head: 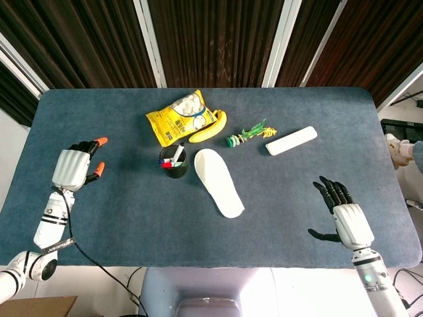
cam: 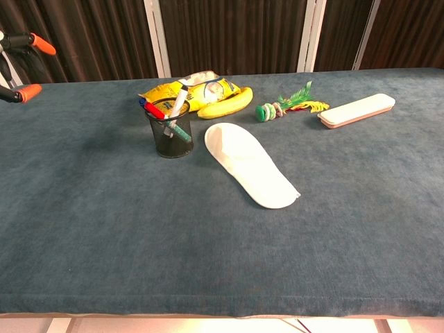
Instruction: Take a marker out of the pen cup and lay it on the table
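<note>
While markers sit in the pen cup (head: 173,163), both hands hover empty, fingers spread.

Table (head: 132,218) covered in dark blue felt-like cloth, rounded corners, filling most of the field. Behind it, toward 12 o'clock, a wall of dark brown slatted panels (head: 218,39) divided by white posts (head: 151,43). Pale floor (head: 13,142) shows at 9 o'clock. Lighting even.
</note>
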Action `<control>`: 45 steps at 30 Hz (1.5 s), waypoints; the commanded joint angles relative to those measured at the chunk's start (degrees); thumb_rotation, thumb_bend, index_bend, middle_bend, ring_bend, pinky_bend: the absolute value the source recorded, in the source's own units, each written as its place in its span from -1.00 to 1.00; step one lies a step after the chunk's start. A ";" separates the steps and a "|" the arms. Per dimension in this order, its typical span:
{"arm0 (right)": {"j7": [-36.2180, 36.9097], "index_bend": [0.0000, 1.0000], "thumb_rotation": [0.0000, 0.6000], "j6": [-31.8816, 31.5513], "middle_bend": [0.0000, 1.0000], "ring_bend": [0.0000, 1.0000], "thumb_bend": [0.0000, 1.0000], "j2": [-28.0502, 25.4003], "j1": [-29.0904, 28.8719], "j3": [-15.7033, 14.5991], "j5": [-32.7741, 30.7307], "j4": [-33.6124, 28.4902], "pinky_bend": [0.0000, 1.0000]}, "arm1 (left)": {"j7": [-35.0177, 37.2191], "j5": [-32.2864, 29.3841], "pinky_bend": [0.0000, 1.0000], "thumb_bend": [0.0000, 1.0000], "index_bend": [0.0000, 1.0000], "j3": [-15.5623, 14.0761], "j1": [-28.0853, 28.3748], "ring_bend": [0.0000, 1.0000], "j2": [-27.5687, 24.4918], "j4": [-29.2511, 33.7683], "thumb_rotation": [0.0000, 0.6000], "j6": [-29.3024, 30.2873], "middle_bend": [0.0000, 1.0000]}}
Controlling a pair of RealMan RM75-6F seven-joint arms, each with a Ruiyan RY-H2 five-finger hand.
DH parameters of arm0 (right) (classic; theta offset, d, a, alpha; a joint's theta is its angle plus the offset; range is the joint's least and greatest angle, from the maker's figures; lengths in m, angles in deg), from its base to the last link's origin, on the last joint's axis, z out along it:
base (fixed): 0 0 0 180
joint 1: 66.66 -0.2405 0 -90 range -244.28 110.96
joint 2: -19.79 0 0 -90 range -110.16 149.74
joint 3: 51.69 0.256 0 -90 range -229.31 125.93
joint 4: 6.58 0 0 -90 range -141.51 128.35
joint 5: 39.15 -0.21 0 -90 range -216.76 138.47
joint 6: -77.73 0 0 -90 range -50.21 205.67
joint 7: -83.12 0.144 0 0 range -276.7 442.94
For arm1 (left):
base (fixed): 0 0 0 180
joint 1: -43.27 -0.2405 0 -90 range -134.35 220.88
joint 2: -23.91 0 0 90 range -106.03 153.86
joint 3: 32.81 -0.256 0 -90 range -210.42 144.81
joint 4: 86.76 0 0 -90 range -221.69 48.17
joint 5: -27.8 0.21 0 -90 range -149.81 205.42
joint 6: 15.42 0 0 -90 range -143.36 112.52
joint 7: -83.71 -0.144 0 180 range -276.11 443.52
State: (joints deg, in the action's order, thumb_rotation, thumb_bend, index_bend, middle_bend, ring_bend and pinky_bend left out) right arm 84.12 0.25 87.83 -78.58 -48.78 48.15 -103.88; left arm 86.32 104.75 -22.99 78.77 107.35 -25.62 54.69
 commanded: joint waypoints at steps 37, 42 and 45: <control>3.55 -1.00 1.00 -1.81 -1.00 -1.00 -0.89 0.43 1.76 -2.51 3.08 2.53 -0.94 | 5.64 6.67 1.00 -0.21 -0.23 0.45 10.17 1.00 14.19 -12.74 1.00 -6.15 1.00; 3.32 -1.00 1.00 -1.66 -1.00 -1.00 -0.89 0.43 1.85 -2.50 2.70 2.47 -0.94 | 7.12 6.77 1.00 -0.21 -0.22 0.80 11.07 1.00 15.80 -15.34 1.00 -5.82 1.00; 3.19 -1.00 1.00 -1.57 -1.00 -1.00 -0.89 0.45 1.80 -2.46 2.67 2.38 -0.94 | 7.82 6.72 1.00 -0.21 -0.22 1.01 11.60 1.00 16.57 -16.27 1.00 -5.80 1.00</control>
State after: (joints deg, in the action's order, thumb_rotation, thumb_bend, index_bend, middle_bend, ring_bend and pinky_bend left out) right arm 87.32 -1.32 88.28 -76.76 -51.25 50.81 -101.49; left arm 93.98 111.47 -22.07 90.23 123.78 -41.75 48.87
